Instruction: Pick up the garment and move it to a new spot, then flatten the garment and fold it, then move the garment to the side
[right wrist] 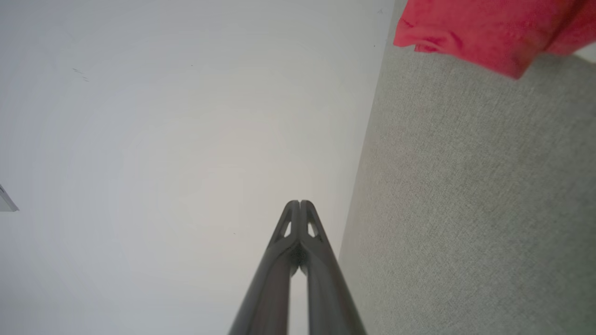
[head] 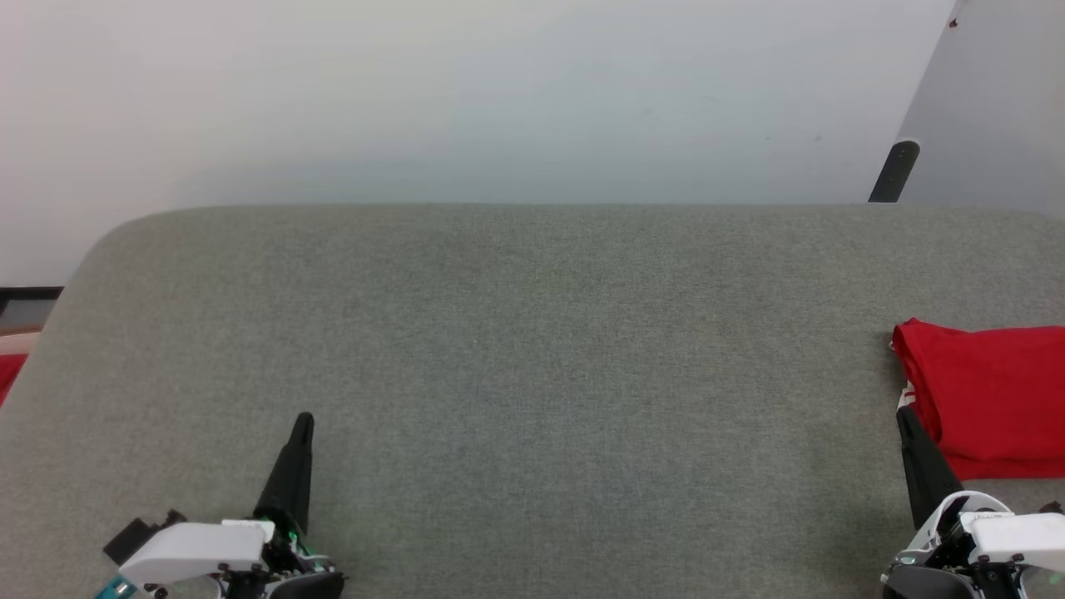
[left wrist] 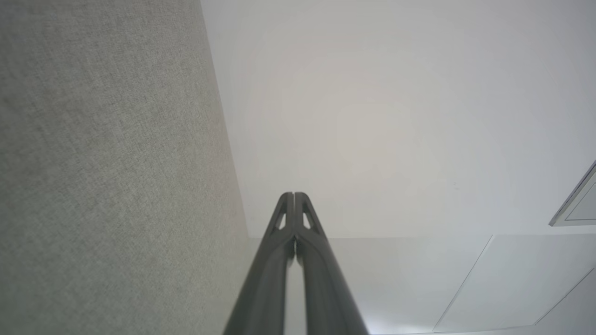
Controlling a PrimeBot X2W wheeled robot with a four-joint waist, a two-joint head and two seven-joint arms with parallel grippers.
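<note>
Head view: the left gripper is closed and empty, its fingers pressed together over the grey fabric surface. The right gripper is likewise closed and empty. The garment, folded to a red rectangle, lies on the surface just beside the right gripper, on its outer side.

Left wrist view: the fingers meet at the tips, with the surface to their left.

Right wrist view: the fingertips meet. The garment lies ahead and right of them, apart.

Bare table, garment far right
</note>
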